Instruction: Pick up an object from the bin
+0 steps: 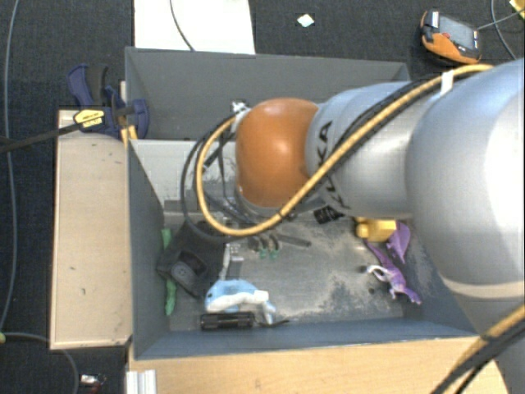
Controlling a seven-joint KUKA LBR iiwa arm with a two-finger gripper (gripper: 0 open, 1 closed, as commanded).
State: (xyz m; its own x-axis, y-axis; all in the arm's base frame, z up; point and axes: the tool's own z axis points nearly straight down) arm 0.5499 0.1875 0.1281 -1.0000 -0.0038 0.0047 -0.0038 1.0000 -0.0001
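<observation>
- Pincer hangs low over the left-middle of the bin floor, largely hidden under the arm's rounded orange wrist cover. Whether it is open or closed, or has hold of anything, cannot be told.
- Grey metal bin has sloping walls and a scuffed floor.
- Slim green thing lies at the far left of the floor, against the left wall, partly tucked under a black chunky object.
- That black chunky object sits just left of the pincer and is one of the nearest things to it.
- Light blue and white soft-looking thing lies just in front of the pincer, near the front wall.
- Flat black bar rests along the front wall, just beside the blue and white thing.
- Yellow block lies well to the right, partly under the arm.
- Purple toy-like thing lies just beside the yellow block, toward the front.
- Silver arm comes in from the right, with a yellow cable looped along it.
</observation>
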